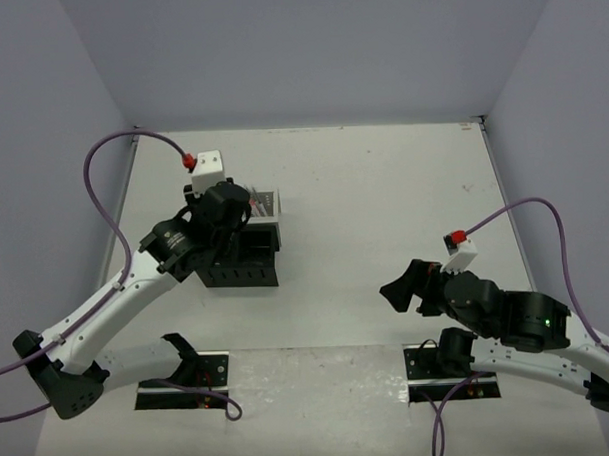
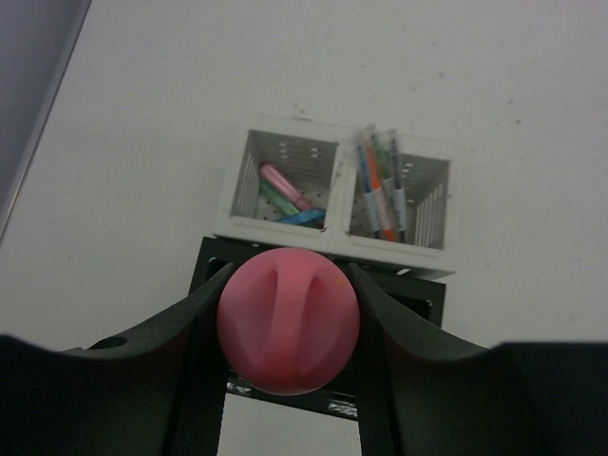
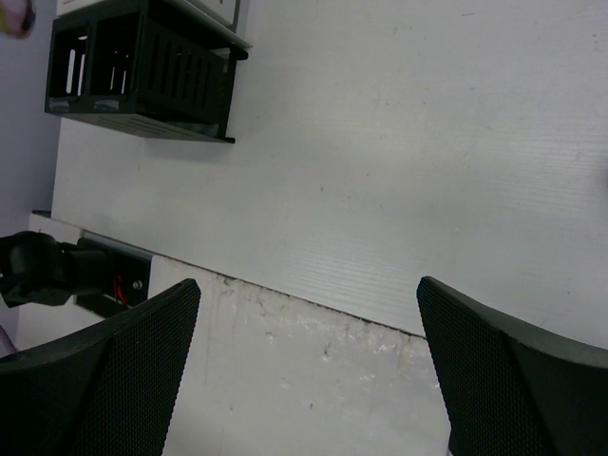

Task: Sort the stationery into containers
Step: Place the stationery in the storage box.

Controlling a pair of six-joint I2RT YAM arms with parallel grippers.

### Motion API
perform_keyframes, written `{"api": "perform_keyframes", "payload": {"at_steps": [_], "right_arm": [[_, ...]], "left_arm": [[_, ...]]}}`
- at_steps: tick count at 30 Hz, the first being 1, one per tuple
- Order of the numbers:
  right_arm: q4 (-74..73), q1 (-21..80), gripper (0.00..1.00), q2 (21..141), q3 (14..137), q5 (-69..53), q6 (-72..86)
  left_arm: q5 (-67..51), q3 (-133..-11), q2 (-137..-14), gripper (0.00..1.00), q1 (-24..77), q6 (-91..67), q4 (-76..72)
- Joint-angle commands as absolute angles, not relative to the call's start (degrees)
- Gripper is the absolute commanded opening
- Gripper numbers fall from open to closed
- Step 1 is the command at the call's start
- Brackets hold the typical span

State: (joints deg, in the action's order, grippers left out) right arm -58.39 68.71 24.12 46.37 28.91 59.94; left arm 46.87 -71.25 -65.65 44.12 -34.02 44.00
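My left gripper is shut on the round pink cap of a small bottle; the bottle's body is hidden below the cap. It hangs over the black compartments of the organiser. Beyond them, the left white mesh compartment holds pink, green and blue pieces, and the right mesh compartment holds several upright pens. In the top view the left gripper sits above the organiser. My right gripper is open and holds nothing, well above the table's right side, with its fingers wide apart.
The right wrist view shows the black organiser at upper left and the table's near edge running under the open jaws. The left arm's base mount lies at the left. Grey walls enclose the table.
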Motion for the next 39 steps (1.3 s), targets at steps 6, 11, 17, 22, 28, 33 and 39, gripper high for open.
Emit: {"api": "perform_keyframes", "payload": {"at_steps": [6, 11, 17, 22, 28, 33, 39], "right_arm": [[-54.77, 68.82, 0.99, 25.31, 46.24, 27.89, 58.98], [-55.24, 68.82, 0.99, 24.72, 46.03, 27.34, 59.37], [-55.93, 68.82, 0.99, 23.20, 45.79, 27.72, 59.54], [-57.17, 68.73, 0.99, 24.90, 46.39, 29.44, 59.57], [-63.06, 67.64, 0.99, 30.79, 47.97, 34.01, 64.95], [-62.16, 58.80, 0.99, 37.98, 47.45, 32.89, 62.68], [-54.49, 43.85, 0.99, 44.01, 46.77, 27.18, 57.03]], "left_arm": [[53.14, -59.76, -57.03, 0.00, 38.82, -42.75, 44.37], [53.35, -57.44, -58.47, 0.00, 37.84, -43.37, 42.57], [51.94, -55.16, -59.29, 0.02, 37.67, -45.15, 40.96], [48.46, -54.04, -58.41, 0.38, 37.63, -44.86, 38.64], [44.50, -54.82, -57.38, 1.00, 37.67, -45.16, 39.55], [36.02, -56.70, -54.92, 1.00, 37.88, -42.27, 39.73], [29.98, -61.04, -50.06, 1.00, 38.84, -36.23, 40.99]]}}
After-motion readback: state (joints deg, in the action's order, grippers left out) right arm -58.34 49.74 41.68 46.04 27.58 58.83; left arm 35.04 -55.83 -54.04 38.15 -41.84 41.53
